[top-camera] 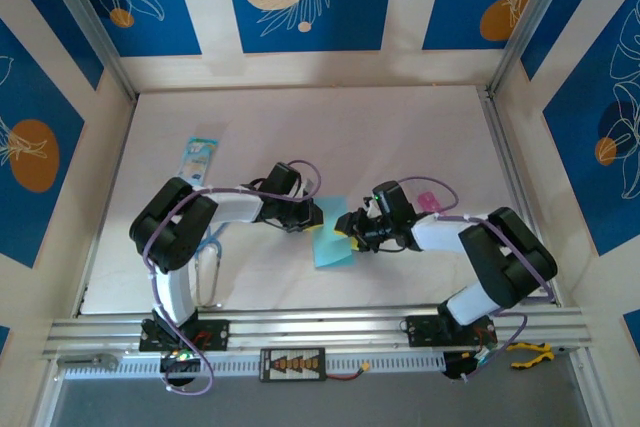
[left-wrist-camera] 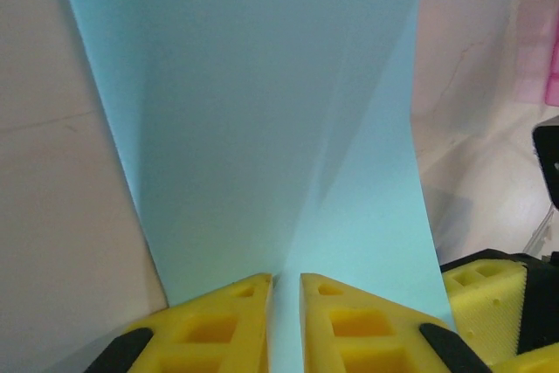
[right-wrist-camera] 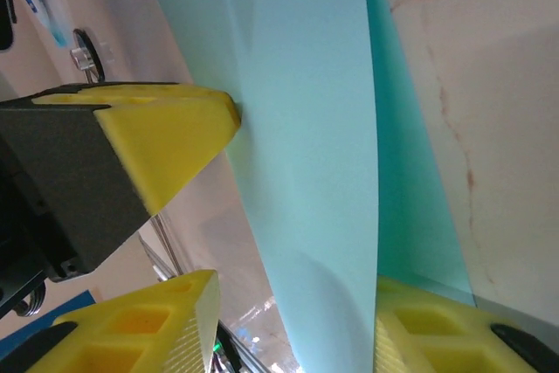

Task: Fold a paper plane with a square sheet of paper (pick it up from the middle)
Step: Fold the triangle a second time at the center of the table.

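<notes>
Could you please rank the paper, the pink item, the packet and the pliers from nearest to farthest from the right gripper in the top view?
1. Paper, between the right gripper's fingers.
2. Pink item, just beyond it, right side.
3. Packet, far left.
4. Pliers, near right corner.

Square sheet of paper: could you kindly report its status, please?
Left tool pinching sheet edge. Right tool open, straddling it. Sheet creased. Printed packet well aside.
</notes>
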`<state>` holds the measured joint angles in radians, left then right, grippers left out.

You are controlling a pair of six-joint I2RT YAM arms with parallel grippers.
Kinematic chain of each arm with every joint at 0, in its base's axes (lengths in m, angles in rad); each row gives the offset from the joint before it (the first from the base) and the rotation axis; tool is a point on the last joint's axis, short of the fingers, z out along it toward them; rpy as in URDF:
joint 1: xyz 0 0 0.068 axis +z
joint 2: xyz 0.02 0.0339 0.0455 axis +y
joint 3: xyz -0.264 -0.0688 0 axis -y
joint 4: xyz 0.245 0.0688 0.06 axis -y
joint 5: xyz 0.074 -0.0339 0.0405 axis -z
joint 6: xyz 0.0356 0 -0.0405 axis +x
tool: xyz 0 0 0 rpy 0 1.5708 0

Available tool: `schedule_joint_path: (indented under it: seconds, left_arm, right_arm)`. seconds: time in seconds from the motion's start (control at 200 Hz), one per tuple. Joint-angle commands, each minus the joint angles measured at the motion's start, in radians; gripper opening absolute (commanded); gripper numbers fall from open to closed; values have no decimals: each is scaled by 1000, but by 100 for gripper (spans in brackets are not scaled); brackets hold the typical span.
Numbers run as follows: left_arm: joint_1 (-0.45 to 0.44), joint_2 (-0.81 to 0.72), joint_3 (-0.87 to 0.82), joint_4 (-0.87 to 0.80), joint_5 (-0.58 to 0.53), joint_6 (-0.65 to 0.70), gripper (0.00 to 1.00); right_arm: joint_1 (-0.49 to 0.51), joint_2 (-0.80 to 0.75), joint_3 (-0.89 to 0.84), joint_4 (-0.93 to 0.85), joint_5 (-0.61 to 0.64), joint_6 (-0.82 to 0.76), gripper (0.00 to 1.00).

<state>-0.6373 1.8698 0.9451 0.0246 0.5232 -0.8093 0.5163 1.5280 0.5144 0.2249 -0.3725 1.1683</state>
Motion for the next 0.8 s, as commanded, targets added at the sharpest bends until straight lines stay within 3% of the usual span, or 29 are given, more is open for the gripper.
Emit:
schedule_joint_path:
  seconds: [0.0,0.43,0.79]
  left_arm:
    - [-2,22,20,-32,-6,22,16]
    - [-1,21,32,-49,-6,38,16]
    - [1,-20,35,-41,-1,49,18]
  right_arm:
    - [-13,33,32,8,-64,-48,42]
    - [-69,109,112,-59,-132,-163,32]
    - [-87,154,140,-75,-137,-183,15]
